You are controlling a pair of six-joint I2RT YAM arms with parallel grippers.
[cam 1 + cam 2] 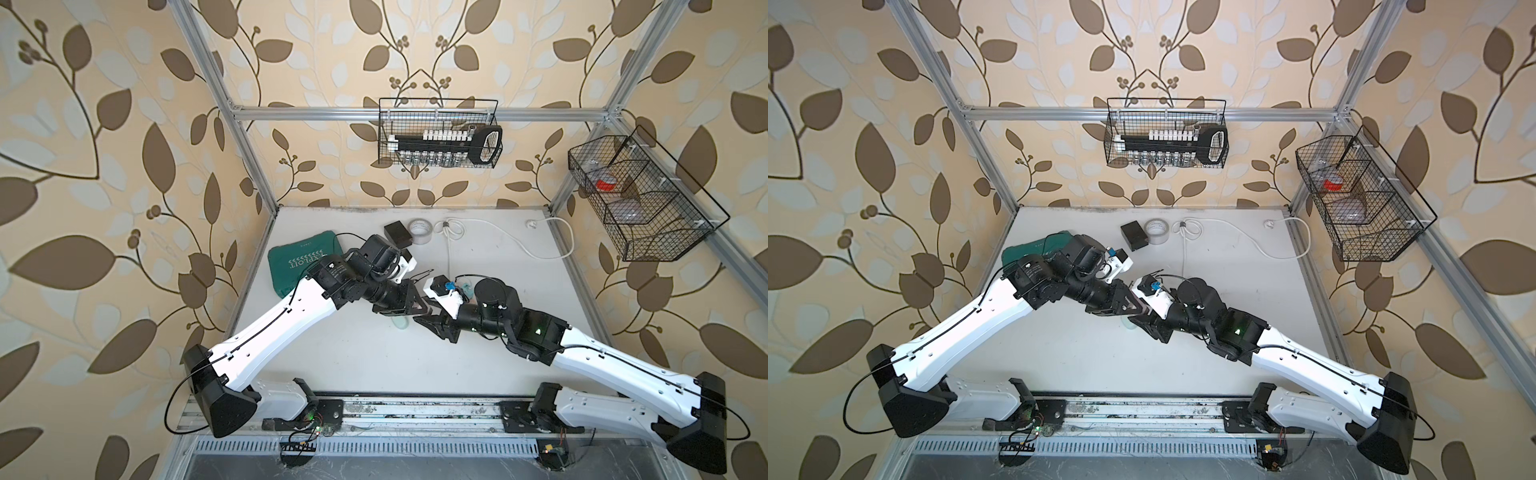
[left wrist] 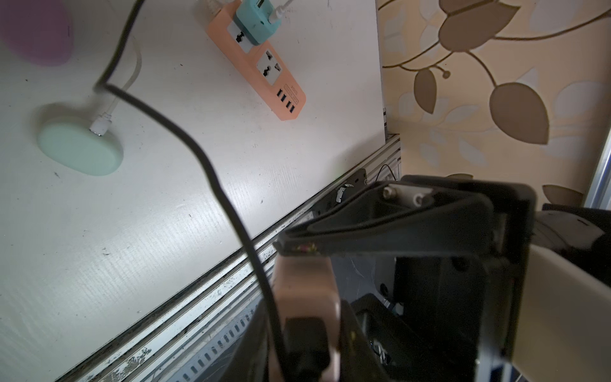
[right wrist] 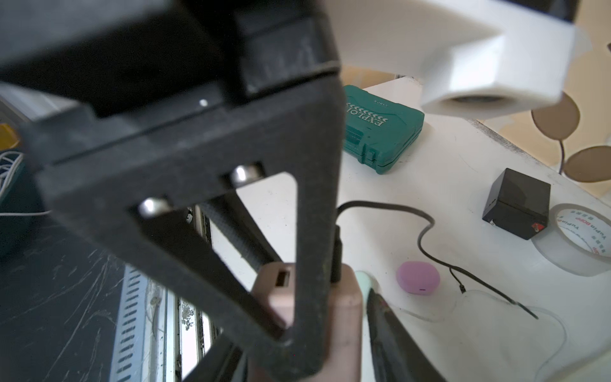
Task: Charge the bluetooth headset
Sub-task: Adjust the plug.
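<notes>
My left gripper (image 2: 304, 334) is shut on a rose-pink power bank (image 2: 305, 291), held off the table with a black cable (image 2: 211, 172) plugged into it. The same power bank (image 3: 344, 304) stands between the jaws of my right gripper (image 3: 307, 317), which are still apart; a thin gap shows beside one finger (image 3: 386, 327). In both top views the two grippers (image 1: 419, 309) (image 1: 1144, 318) meet mid-table. A purple headset case (image 3: 418, 277) lies free, with the black cable's loose small plug (image 3: 462, 288) close by. A mint headset case (image 2: 79, 148) has a white cable plugged in.
An orange power strip (image 2: 261, 63) carries a teal charger (image 2: 254, 20). A green tool case (image 1: 303, 266), black box (image 1: 398, 232), tape roll (image 1: 419, 228) and white cord (image 1: 498, 232) lie toward the back. Wire baskets (image 1: 436, 133) (image 1: 636, 199) hang on the frame. The table's front rail (image 2: 231, 271) is near.
</notes>
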